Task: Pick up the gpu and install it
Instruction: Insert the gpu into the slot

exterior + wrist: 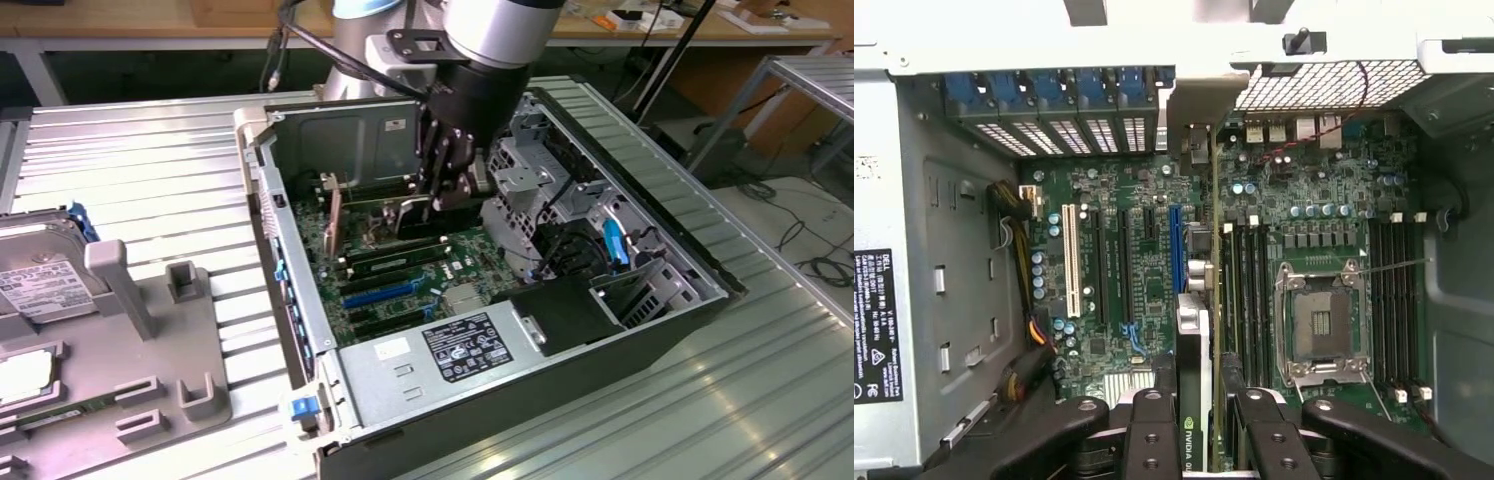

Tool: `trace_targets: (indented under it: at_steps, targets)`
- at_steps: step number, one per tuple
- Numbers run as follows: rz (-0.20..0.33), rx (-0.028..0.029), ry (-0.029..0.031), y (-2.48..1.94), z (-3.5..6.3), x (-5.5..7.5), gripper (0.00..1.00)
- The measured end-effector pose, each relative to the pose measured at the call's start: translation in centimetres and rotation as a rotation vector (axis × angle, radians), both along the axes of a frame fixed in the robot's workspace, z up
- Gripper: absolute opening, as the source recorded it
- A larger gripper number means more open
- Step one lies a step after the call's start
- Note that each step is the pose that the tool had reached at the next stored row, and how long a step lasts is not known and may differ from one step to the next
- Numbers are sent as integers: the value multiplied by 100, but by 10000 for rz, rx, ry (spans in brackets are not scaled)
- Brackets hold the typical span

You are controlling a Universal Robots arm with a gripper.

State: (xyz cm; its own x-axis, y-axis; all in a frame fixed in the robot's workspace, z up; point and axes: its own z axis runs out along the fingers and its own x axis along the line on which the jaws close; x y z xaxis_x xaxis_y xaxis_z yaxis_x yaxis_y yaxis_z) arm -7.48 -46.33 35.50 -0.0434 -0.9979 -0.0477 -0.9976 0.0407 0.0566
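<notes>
At the exterior view's left a hard drive (40,285) rests in a grey holder (147,340) on the counter (147,150), well apart from the open computer case (641,330). Inside the case, the hand (450,190) is closed on the gpu (1192,390), held edge-on directly under it above the motherboard (1114,190). The gpu's long axis runs along the slots, bracket end toward the case's rear wall, just beside 1 blue slot (1176,240).

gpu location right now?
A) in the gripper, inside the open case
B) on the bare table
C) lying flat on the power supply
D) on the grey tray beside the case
A: the gpu is clamped edge-on in the gripper, over the motherboard inside the case.
</notes>
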Motion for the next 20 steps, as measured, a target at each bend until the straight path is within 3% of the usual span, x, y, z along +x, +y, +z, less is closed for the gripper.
trace_targets:
  at_steps: [8,20]
  targets:
    - [0,-2,-9,0,-175,-4,27]
    - [1,-2,-34,0,-345,-25,27]
